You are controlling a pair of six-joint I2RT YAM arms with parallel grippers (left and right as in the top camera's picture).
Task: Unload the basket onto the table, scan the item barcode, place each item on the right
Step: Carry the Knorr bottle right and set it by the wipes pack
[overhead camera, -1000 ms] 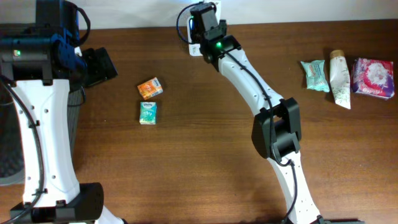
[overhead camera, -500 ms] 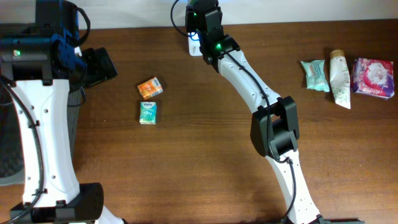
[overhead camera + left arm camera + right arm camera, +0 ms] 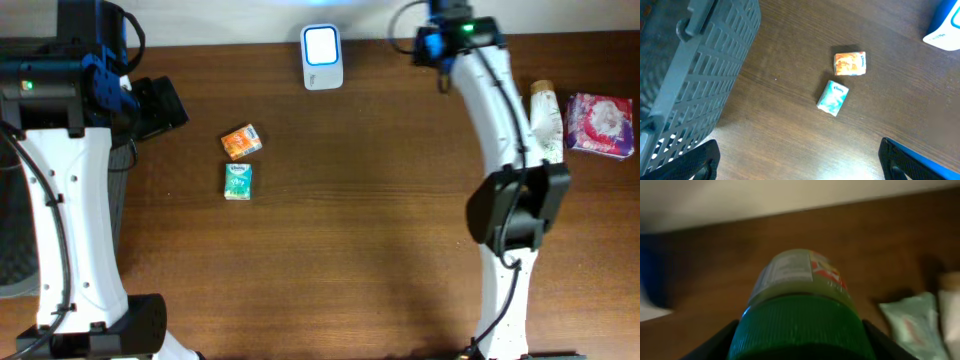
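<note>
Green-capped bottle sits clamped at its cap between the right fingers, well apart from the scanner; left fingers gape empty. Its barcode may face away, failing the scan, or the cap could slip.

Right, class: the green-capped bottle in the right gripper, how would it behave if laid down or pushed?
The bottle looks round-bodied, so laid on its side it would probably roll. Its labelled wall seems smooth, so it is possibly slippery. It appears rigid rather than floppy: its outline shows no sag or dents.
</note>
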